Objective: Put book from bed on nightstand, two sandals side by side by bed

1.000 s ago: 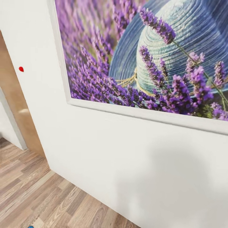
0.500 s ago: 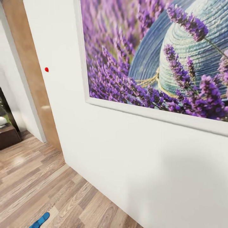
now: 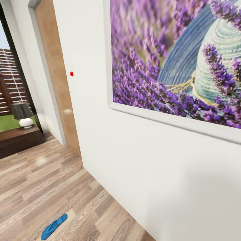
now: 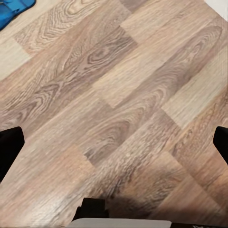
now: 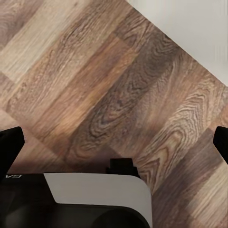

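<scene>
One blue sandal (image 3: 53, 227) lies flat on the wood-plank floor near the foot of the white wall. A corner of a blue sandal (image 4: 12, 7) also shows at the edge of the left wrist view. My left gripper (image 4: 114, 145) hangs open over bare floor with nothing between its fingers. My right gripper (image 5: 114, 142) is open too, above floor planks close to the wall's base. The book and the bed are out of view. A low dark wooden cabinet (image 3: 20, 139) stands beyond the doorway; I cannot tell whether it is the nightstand.
A white wall (image 3: 144, 174) with a large framed lavender picture (image 3: 174, 63) stands close on the right. A light wood door frame (image 3: 55, 77) opens at the left. A lamp (image 3: 22, 114) sits on the cabinet, with a dark-framed window (image 3: 10, 83) behind.
The head camera has swung left, so the whole picture shifted right. The doorway, the cabinet with the lamp and the whole sandal have come into view.
</scene>
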Available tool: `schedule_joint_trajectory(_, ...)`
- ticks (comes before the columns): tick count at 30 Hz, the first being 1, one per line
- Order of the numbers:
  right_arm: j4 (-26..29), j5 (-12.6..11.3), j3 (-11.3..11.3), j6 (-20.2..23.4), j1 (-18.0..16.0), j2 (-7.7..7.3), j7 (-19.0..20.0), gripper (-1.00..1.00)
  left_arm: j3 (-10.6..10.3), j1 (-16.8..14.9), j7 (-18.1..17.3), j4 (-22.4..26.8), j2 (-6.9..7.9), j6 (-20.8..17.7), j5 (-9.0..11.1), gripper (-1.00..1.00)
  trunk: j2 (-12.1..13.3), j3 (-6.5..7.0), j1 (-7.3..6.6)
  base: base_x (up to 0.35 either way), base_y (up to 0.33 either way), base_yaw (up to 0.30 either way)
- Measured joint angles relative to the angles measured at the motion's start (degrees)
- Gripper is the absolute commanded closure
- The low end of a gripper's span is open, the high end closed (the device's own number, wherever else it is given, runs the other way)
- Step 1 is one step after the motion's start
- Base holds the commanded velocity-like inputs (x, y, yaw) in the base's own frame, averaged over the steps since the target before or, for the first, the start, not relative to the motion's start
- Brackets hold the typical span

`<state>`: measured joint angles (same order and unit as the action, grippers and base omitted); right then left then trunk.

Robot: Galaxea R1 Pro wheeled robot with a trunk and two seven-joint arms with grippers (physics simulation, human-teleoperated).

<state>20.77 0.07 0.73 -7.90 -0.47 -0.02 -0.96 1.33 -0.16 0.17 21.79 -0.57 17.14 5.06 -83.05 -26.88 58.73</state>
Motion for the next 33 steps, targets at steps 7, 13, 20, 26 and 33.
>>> schedule_joint_trajectory(7, 0.00, 0.07, 0.00, 0.00, -0.01, 0.07, 0.00, -1.00, -0.01, 0.00, 0.00, 0.00, -0.01, 0.02, 0.00, -1.00, 0.00, 0.00, 0.00, 0.000, 0.000, 0.293)
schedule_joint_trajectory(13, 0.00, 0.09, 0.00, 0.00, 0.01, 0.01, -0.02, -1.00, -0.03, 0.00, 0.00, 0.00, -0.01, 0.03, 0.00, -1.00, 0.00, 0.00, 0.00, 0.000, 0.000, 0.293)
schedule_joint_trajectory(20, 0.00, 0.09, 0.00, -0.01, 0.00, 0.01, -0.02, -1.00, -0.03, 0.00, 0.00, 0.00, -0.01, 0.04, 0.00, -1.00, 0.00, 0.00, 0.00, 0.000, 0.000, 0.293)
schedule_joint_trajectory(26, 0.00, 0.09, 0.00, -0.01, -0.01, 0.01, -0.02, -1.00, -0.03, 0.00, 0.00, 0.00, -0.01, 0.02, 0.00, -1.00, 0.00, 0.00, 0.00, 0.000, 0.000, 0.292)
schedule_joint_trajectory(33, 0.00, 0.14, 0.00, 0.00, -0.01, 0.01, -0.02, -1.00, -0.03, 0.00, 0.00, 0.00, -0.01, 0.02, 0.00, -1.00, 0.00, 0.00, 0.00, 0.000, 0.000, 0.292)
